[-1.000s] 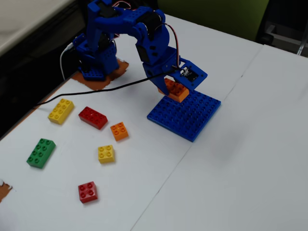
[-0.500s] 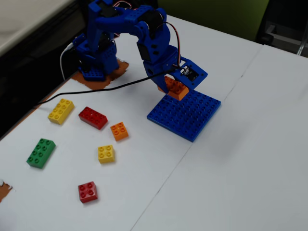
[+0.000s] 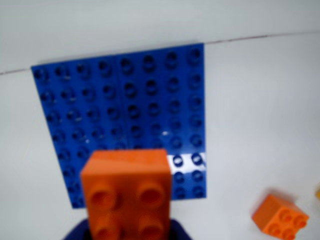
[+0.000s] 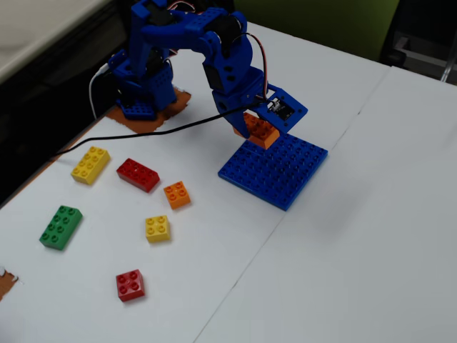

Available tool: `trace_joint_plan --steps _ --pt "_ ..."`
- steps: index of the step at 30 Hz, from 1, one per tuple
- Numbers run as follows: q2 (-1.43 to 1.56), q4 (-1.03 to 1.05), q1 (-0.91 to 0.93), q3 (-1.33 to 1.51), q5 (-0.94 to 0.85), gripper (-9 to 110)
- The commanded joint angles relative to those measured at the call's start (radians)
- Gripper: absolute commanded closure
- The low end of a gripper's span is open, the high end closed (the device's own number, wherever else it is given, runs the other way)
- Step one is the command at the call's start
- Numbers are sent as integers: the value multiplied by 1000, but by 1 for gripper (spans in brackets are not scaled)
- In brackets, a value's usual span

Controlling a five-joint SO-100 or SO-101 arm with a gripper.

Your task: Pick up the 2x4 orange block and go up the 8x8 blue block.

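Note:
My gripper point(image 3: 130, 233) is shut on the 2x4 orange block point(image 3: 127, 190), which fills the bottom centre of the wrist view with its studs facing the camera. Beyond it lies the 8x8 blue block point(image 3: 130, 105), flat on the white table. In the fixed view the gripper point(image 4: 254, 128) holds the orange block point(image 4: 261, 131) just above the far left edge of the blue block point(image 4: 278, 170). I cannot tell whether the two touch. One of the gripper's fingertips is hidden behind the orange block.
A small square orange brick point(image 3: 280, 217) lies to the right in the wrist view and also shows in the fixed view point(image 4: 176, 194). Left of the plate lie a red oblong brick point(image 4: 138, 174), yellow bricks point(image 4: 91, 164) point(image 4: 157, 228), a green brick point(image 4: 61, 226) and a small red brick point(image 4: 130, 284). The arm base point(image 4: 143, 86) stands at the back left.

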Motion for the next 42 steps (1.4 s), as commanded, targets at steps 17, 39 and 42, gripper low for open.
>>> trace_joint_plan --steps 17,39,42 --pt "21 0 6 -63 -11 101" --pt "5 5 17 -71 -21 101" --pt "3 6 18 -71 -21 101"
